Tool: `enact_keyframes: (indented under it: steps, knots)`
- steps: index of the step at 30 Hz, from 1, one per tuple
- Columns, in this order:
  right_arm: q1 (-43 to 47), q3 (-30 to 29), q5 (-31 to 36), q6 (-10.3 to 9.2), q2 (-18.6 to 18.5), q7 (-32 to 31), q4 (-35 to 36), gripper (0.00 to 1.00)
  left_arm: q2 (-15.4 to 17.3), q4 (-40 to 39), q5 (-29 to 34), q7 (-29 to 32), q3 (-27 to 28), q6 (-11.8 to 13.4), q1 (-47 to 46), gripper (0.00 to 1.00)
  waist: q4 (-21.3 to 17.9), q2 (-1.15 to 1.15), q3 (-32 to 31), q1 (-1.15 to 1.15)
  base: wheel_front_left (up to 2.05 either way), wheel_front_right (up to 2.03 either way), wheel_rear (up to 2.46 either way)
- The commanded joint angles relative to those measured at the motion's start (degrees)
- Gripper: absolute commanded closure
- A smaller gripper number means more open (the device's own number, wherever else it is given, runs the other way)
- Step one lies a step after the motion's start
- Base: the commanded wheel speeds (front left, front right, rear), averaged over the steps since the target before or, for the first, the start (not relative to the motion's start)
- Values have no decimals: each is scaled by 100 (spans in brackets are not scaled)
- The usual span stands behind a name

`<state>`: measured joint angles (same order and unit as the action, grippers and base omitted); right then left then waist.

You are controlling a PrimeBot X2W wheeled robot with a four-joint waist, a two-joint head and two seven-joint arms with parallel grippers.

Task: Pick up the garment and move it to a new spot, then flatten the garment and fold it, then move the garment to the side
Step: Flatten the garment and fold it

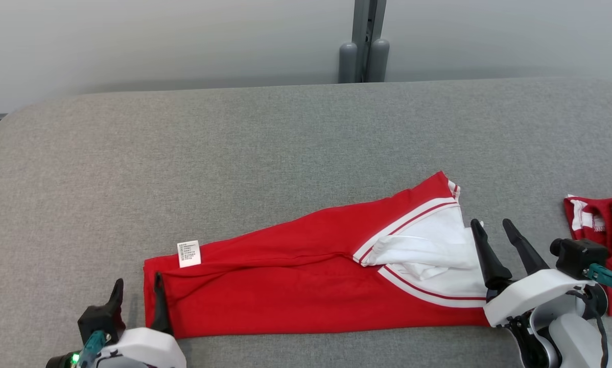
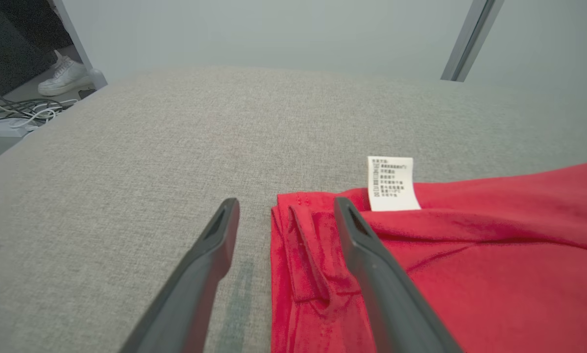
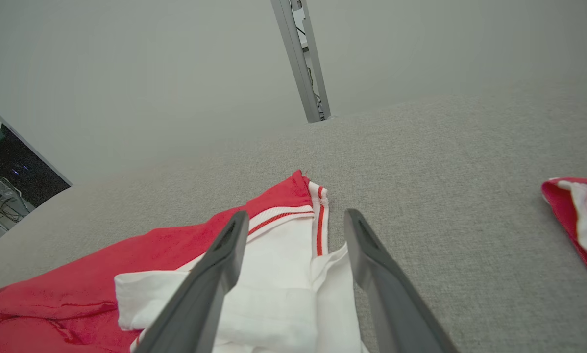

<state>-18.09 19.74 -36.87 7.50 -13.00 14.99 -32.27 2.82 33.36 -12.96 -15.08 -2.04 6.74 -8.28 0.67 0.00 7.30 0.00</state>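
Note:
The garment (image 1: 285, 276), a red T-shirt with white sleeves and striped trim, lies folded into a long band across the near part of the grey surface (image 1: 265, 148). Its small white label (image 1: 189, 253) sticks up at the left end. My left gripper (image 1: 137, 286) stands open at that left end, one finger over the red hem (image 2: 298, 245), the other beside it over bare surface. My right gripper (image 1: 492, 227) is open over the white sleeve (image 3: 283, 289) at the right end. Neither holds cloth.
A smaller red top with white edging (image 1: 605, 230) lies at the right edge of the surface, close to my right arm. A grey post (image 1: 363, 46) stands behind the surface. In the left wrist view, cables and a white shoe (image 2: 65, 76) are on the floor beyond the left edge.

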Motion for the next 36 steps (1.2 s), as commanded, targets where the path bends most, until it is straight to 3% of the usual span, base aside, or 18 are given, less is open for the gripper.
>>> enact_keyframes:
  steps: [1, 5, 11, 20, 21, 22, 23, 30, 36]
  knots:
    - [40, -74, 84, -1, 17, 23, 22, 0, 25, -205, 49, -7, 59, 82, 138, 0, 17, 0, -24, 0, 0, 0, 0]
    - [-72, -189, 258, -1, 100, 21, -183, 0, 24, -484, 79, -8, 31, 107, 417, 0, 134, 0, 2, 0, 0, 0, 0]
    - [-402, -243, 566, -1, 225, -214, -1238, 0, 24, -540, -103, -8, -203, 150, 330, 0, 415, 0, 174, 0, 0, 0, 0]
    - [-548, -96, 447, 2, 619, -779, -2247, 0, 22, -758, -145, -7, -366, 231, 162, 0, 529, 0, 354, 0, 0, 0, 0]
    - [-551, -18, 385, 6, 670, -874, -2292, 49, 20, -765, -158, -7, -397, 238, 144, 0, 537, 0, 369, 0, 0, 0, 0]
    - [-554, 20, 293, 7, 718, -891, -2291, 81, 22, -769, -178, -8, -417, 244, 143, 0, 542, 0, 378, 0, 0, 0, 0]
    - [-568, 46, 226, 8, 730, -891, -2282, 100, 25, -772, -187, -8, -439, 252, 149, 0, 547, 0, 385, 0, 0, 0, 0]
    - [-891, -236, -135, -8, 271, -170, -2060, 100, 25, -766, -180, -7, -475, 279, 177, 0, 475, 0, 302, 0, 0, 0, 0]
    - [-971, -406, -295, -2, 104, 0, -1657, 100, 28, -713, -140, -8, -554, 219, 223, 0, 346, 0, 193, 0, 0, 0, 0]
